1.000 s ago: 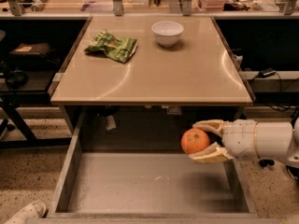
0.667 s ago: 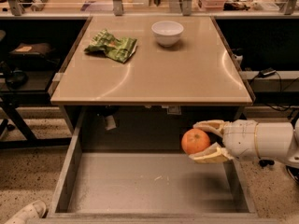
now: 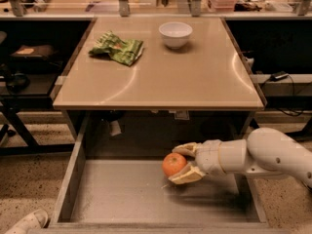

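An orange [image 3: 173, 164] sits between the two pale fingers of my gripper [image 3: 175, 165], which is shut on it. The white arm reaches in from the right into an open grey drawer [image 3: 122, 194] under the tan table [image 3: 195, 77]. The fruit hangs low over the drawer floor near its back middle, and I cannot tell whether it touches. One finger [image 3: 184, 149] lies above the orange and the other [image 3: 185, 175] below it.
On the tabletop stand a white bowl [image 3: 175, 34] at the back and a green crumpled snack bag [image 3: 117, 48] at the back left. Dark shelving flanks the table on both sides. A white shoe [image 3: 27, 222] shows at the bottom left.
The gripper has moved left and down with the orange, deeper into the drawer and closer to its floor.
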Robot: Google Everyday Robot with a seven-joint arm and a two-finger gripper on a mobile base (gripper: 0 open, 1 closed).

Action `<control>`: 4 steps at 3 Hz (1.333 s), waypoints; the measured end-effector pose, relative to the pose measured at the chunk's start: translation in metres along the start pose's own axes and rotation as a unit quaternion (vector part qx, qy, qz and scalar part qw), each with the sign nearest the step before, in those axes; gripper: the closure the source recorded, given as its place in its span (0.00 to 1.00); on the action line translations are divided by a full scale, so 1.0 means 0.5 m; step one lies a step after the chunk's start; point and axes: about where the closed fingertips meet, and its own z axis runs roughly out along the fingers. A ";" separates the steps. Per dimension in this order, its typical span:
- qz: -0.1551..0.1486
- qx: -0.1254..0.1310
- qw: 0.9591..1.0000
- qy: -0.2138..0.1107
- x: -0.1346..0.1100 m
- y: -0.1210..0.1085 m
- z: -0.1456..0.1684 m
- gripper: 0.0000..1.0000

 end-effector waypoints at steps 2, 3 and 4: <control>0.005 -0.017 1.000 0.006 0.020 0.002 0.077 0.87; 0.005 -0.017 1.000 0.006 0.020 0.002 0.077 0.67; 0.005 -0.017 1.000 0.006 0.020 0.002 0.077 0.44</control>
